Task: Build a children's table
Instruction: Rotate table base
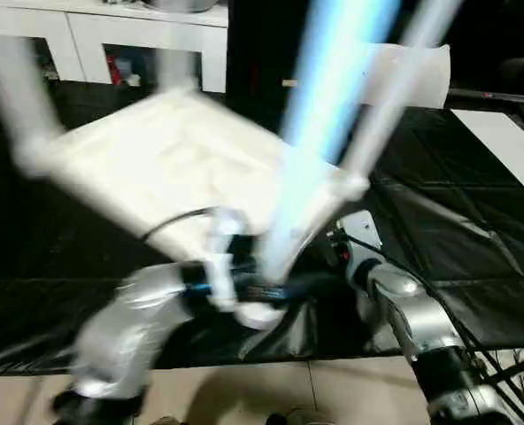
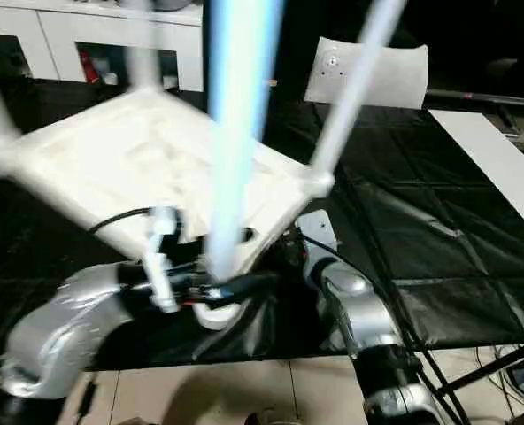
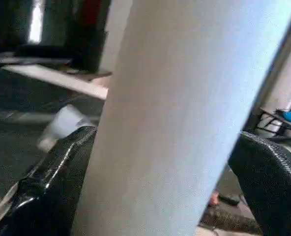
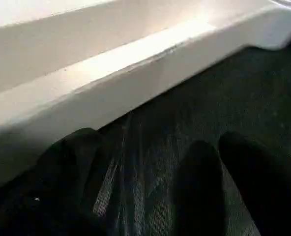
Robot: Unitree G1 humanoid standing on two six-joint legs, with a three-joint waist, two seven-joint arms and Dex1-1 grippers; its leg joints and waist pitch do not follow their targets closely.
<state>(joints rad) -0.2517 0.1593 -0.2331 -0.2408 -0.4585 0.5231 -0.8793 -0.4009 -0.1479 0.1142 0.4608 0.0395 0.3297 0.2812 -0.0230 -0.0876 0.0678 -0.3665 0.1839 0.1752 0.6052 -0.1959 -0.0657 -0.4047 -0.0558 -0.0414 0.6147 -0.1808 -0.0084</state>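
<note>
the silver forearms are right up front, and the left end effector (image 3: 155, 187) has its two black fingers (image 3: 52, 182) spread wide around the thick end of one white leg (image 1: 333, 115), down where it meets a near corner of the children's table (image 1: 173, 164). looks like a wide grip on the leg, one finger each side. the right end effector (image 4: 150, 196) is spread wide too with nothing between its fingers, sitting just under the table's long rim (image 4: 135, 64), close to it over the black mat (image 1: 439, 230).

the table is upside down and tilted, ribbed underside facing up, lifted off the mat with at least three legs poking up in the head views.

my guess on handling: hollow plastic, so light and pretty stiff, but smooth and slippery, and those long legs make it swingy and awkward. i'd hold low on a leg near its socket, or on the rim, not high up where it levers. legs could pop out if twisted.

behind it there's a white cabinet (image 1: 138, 40).
</note>
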